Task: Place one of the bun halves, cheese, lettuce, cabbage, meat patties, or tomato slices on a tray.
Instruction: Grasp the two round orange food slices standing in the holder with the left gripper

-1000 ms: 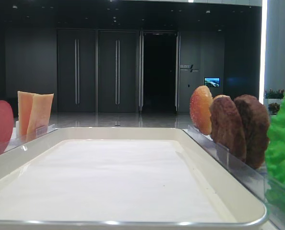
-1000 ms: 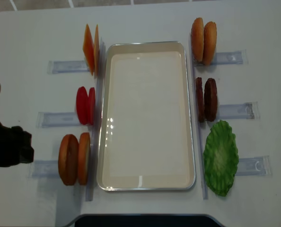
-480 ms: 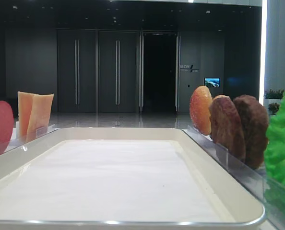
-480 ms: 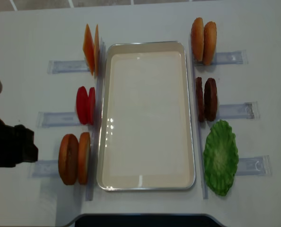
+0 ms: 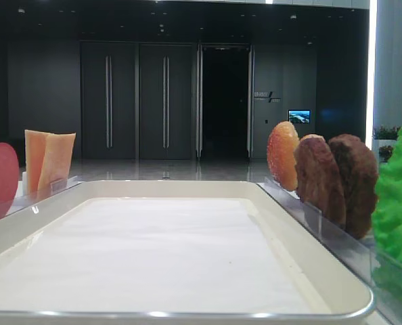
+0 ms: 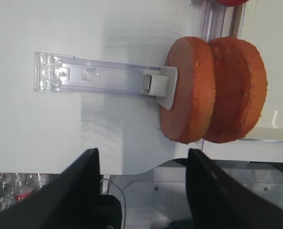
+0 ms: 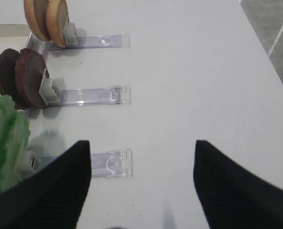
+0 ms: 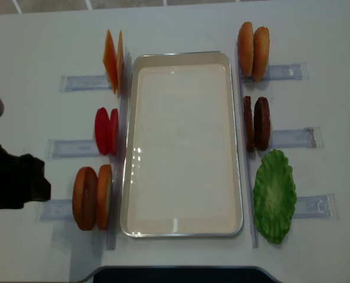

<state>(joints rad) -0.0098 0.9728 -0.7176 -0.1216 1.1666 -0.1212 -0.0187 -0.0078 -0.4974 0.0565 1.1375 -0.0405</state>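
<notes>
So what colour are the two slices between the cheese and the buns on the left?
Red slices, clearest in the overhead view.

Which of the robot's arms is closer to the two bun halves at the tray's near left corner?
Left. The left gripper hangs just beside those bun halves, open. The right gripper is across the tray.

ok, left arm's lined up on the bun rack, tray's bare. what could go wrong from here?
1. The two orange-brown bun halves stand pressed face to face in the clear plastic rack, so the open left end effector could take both or tip one over.
2. The rack's end sits close to the white rectangular tray, so a push might slide it into the rim.
3. The two red tomato slices stand next to the buns and could get clipped.
</notes>
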